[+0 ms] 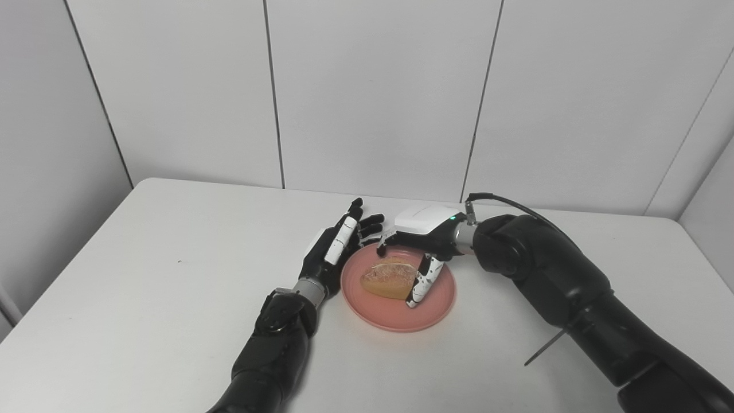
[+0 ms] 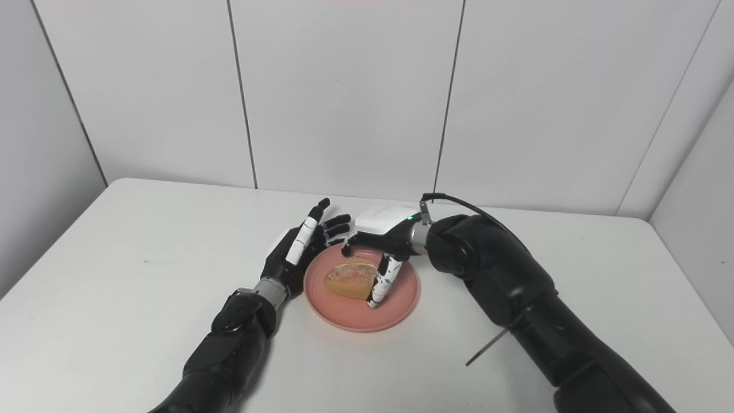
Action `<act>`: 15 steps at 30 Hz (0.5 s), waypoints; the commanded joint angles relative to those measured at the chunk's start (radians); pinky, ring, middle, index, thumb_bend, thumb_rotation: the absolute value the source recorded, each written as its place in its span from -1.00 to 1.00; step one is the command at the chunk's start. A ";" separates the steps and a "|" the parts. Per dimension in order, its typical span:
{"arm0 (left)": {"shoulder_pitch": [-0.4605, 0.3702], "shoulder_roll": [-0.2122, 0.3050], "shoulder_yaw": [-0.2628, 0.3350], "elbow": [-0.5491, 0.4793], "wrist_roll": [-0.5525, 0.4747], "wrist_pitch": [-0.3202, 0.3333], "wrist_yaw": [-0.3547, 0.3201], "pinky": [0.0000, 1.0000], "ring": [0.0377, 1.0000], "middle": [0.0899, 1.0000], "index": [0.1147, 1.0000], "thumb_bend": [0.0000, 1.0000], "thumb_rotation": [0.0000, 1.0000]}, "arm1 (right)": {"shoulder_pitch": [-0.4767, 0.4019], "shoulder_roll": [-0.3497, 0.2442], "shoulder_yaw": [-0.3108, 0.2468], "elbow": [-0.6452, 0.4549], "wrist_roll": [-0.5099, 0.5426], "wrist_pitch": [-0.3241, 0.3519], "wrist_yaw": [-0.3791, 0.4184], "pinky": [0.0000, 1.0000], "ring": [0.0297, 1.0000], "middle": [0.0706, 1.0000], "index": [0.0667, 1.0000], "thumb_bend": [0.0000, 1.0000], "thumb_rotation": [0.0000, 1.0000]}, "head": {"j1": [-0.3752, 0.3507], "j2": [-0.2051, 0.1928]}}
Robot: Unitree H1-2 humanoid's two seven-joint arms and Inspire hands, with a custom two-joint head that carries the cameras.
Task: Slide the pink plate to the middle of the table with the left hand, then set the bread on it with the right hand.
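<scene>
Golden crusty bread [image 1: 389, 279] sits on the pink plate [image 1: 395, 321], right hand [image 1: 427, 235] fingers [image 1: 421, 284] cupping it, left hand [image 1: 335, 246] spread.

Both views come from the robot's head, two cameras side by side, looking forward and down over the desk [image 1: 143, 275] toward the panelled wall [image 1: 373, 86] behind it. Both arms enter from the bottom edge. The views sit fairly near the work, with the plate [image 1: 436, 312] low in the middle. They share almost the whole scene: desk, wall, plate and both arms. In the right eye view everything lies a little further left, the plate [image 2: 395, 315] included, and more of the desk's right end shows.
</scene>
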 commanded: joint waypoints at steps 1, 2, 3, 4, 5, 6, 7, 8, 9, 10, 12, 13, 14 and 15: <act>0.085 -0.015 0.001 0.032 -0.009 0.017 -0.010 0.63 0.72 0.64 1.00 0.82 0.61 | -0.054 -0.030 -0.034 -0.034 0.016 0.028 -0.004 0.84 0.81 0.77 0.57 1.00 -0.17 | -0.001 0.001; 0.087 -0.016 0.002 0.024 -0.009 0.020 -0.007 0.63 0.73 0.65 1.00 0.81 0.62 | -0.049 -0.038 -0.046 -0.043 0.026 0.029 -0.006 0.85 0.81 0.77 0.58 1.00 -0.15 | -0.001 0.001; 0.089 -0.017 0.002 0.018 -0.009 0.024 -0.004 0.64 0.73 0.66 1.00 0.82 0.61 | -0.041 -0.045 -0.062 -0.051 0.038 0.034 -0.010 0.84 0.81 0.76 0.57 1.00 -0.13 | -0.001 0.001; 0.092 -0.017 0.002 0.012 -0.006 0.022 0.001 0.64 0.74 0.67 1.00 0.83 0.61 | -0.026 -0.053 -0.092 -0.059 0.067 0.033 -0.025 0.84 0.81 0.76 0.56 1.00 -0.13 | -0.002 0.002; 0.093 -0.018 0.001 0.007 -0.004 0.023 0.006 0.63 0.74 0.69 1.00 0.84 0.60 | -0.011 -0.060 -0.120 -0.065 0.094 0.028 -0.043 0.77 0.79 0.73 0.54 1.00 -0.11 | -0.003 0.001; 0.095 -0.018 0.000 0.000 0.000 0.024 0.011 0.62 0.74 0.71 1.00 0.85 0.61 | 0.009 -0.065 -0.155 -0.073 0.124 0.029 -0.064 0.64 0.75 0.68 0.51 1.00 -0.06 | -0.004 0.001; 0.097 -0.018 -0.001 -0.004 0.002 0.024 0.014 0.61 0.74 0.72 1.00 0.85 0.61 | 0.029 -0.069 -0.190 -0.081 0.155 0.028 -0.082 0.58 0.73 0.65 0.50 1.00 -0.06 | -0.005 0.001; 0.098 -0.017 -0.002 -0.006 0.004 0.020 0.015 0.61 0.74 0.72 1.00 0.85 0.61 | 0.051 -0.071 -0.227 -0.092 0.192 0.035 -0.092 0.57 0.73 0.65 0.50 1.00 -0.06 | -0.006 0.000; 0.099 -0.017 -0.002 -0.006 0.005 0.014 0.015 0.61 0.74 0.74 1.00 0.84 0.62 | 0.068 -0.073 -0.257 -0.100 0.226 0.041 -0.098 0.57 0.74 0.65 0.50 1.00 -0.07 | -0.010 0.001; 0.099 -0.016 -0.003 -0.005 0.005 0.010 0.014 0.61 0.75 0.75 1.00 0.82 0.62 | 0.078 -0.074 -0.274 -0.105 0.246 0.044 -0.100 0.57 0.75 0.66 0.51 1.00 -0.08 | -0.010 0.001; 0.100 -0.017 -0.005 -0.004 0.011 -0.010 0.021 0.61 0.76 0.78 1.00 0.80 0.61 | 0.115 -0.076 -0.340 -0.097 0.336 0.028 -0.116 0.58 0.77 0.68 0.55 1.00 -0.09 | -0.021 0.001; 0.102 -0.019 -0.003 -0.006 0.010 -0.015 0.026 0.61 0.76 0.80 1.00 0.80 0.60 | 0.132 -0.075 -0.365 -0.095 0.372 0.022 -0.124 0.60 0.78 0.70 0.58 1.00 -0.06 | -0.025 0.001; 0.103 -0.021 0.000 -0.007 0.008 -0.021 0.029 0.63 0.77 0.81 1.00 0.78 0.57 | 0.148 -0.074 -0.385 -0.097 0.394 0.021 -0.137 0.62 0.80 0.73 0.61 1.00 0.01 | -0.028 0.000; 0.104 -0.022 0.002 -0.005 0.009 -0.030 0.037 0.67 0.80 0.84 1.00 0.77 0.54 | 0.163 -0.071 -0.399 -0.103 0.403 0.023 -0.155 0.63 0.80 0.76 0.65 1.00 0.12 | -0.028 0.000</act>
